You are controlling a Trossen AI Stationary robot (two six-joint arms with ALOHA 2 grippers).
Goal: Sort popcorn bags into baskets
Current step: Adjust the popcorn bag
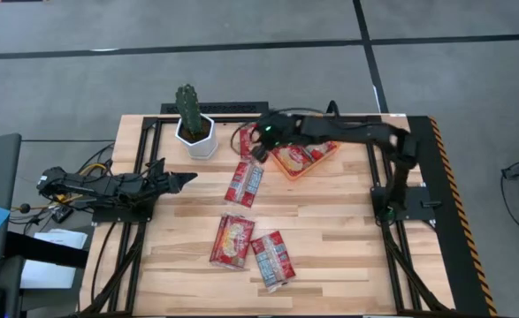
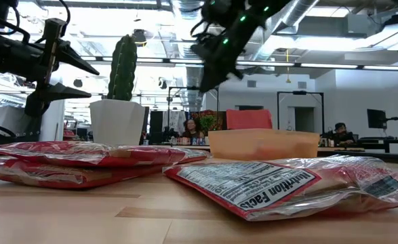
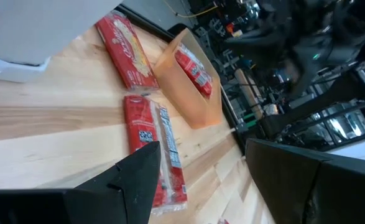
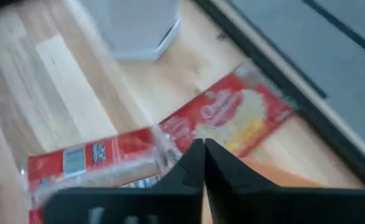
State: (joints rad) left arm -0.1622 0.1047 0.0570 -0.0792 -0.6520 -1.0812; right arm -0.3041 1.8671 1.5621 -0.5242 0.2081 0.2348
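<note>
Red popcorn bags lie flat on the wooden table: one mid-table, one by the far side next to the orange tray, three toward the near edge, two of them stacked. More packets lie inside the tray. My right gripper hovers shut and empty above the packets left of the tray; in its wrist view a red-and-yellow packet lies below. My left gripper is open, raised at the table's left, pointing toward the mid-table packet.
A white pot with a green cactus stands at the far left of the table, close to the right gripper. The right arm's base stands on the right side. Black frame rails run along the edges. Bare wood lies between the packets.
</note>
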